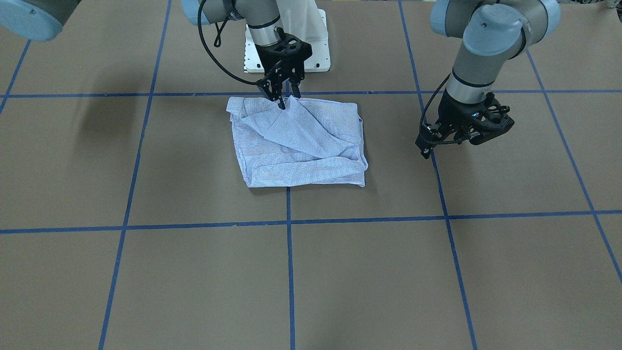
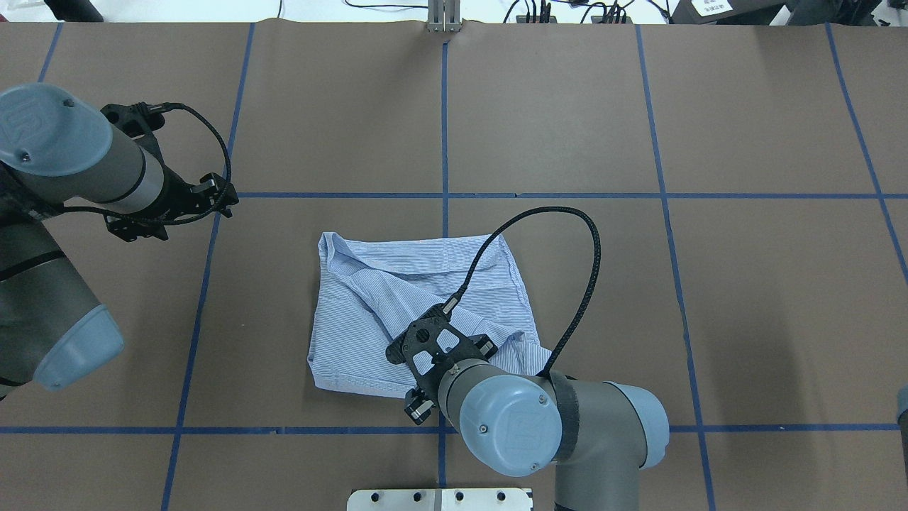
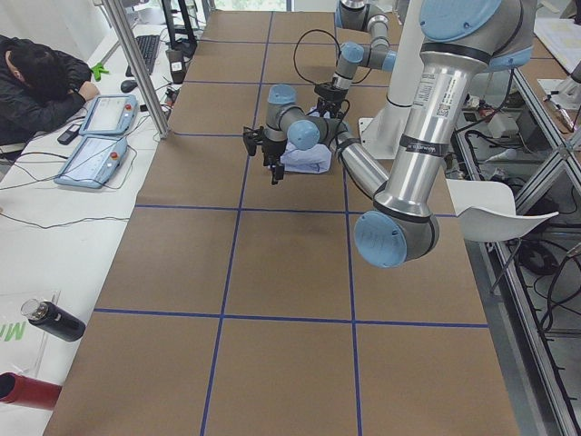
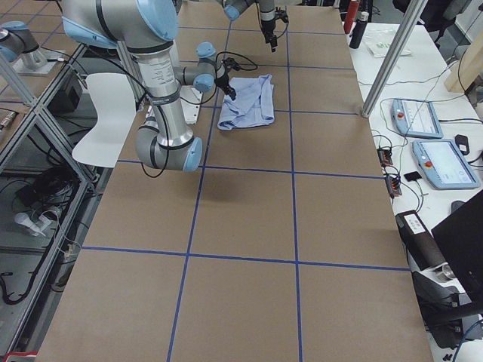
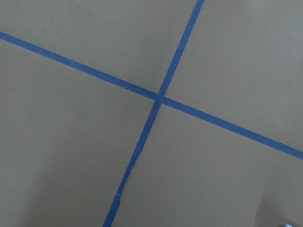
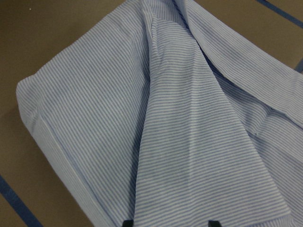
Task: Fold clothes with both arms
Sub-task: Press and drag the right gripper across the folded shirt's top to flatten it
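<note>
Surface (image 1: pixel 146 272): brown, marked into squares by blue tape (image 1: pixel 289 272); carries everything below.

Right arm (image 2: pixel 525 426): reaching down over the robot-side edge of the shirt. Left arm (image 2: pixel 64 156): held out to the side, well apart from the shirt.

Shirt (image 1: pixel 291 155): lying mid-surface, just in front of the white base plate (image 1: pixel 318 58). Folded to a rough rectangle, one sleeve laid diagonally across the top, edges uneven.

Right gripper (image 1: pixel 289 100): part-open, fingertips (image 6: pixel 126 222) set either side of a raised ridge of sleeve fabric; no closed pinch visible. Left gripper (image 1: pixel 426 149): empty, hovering over a tape crossing; jaws fully open.

Hazards, as judged:
- Closing on more than the top layer: likely to drag the whole stack and undo the fold.
- Closing on too little fabric: likely to slip mid-lift and leave the sleeve askew.
- Pulling with one gripper only, far side unpinned: likely to slide or rotate the shirt across the smooth surface.
- Pressing the fingertips down too far: possible scrape on the surface and bunched cloth.

Count: one surface, two arms, one shirt, one base plate, two grippers.
</note>
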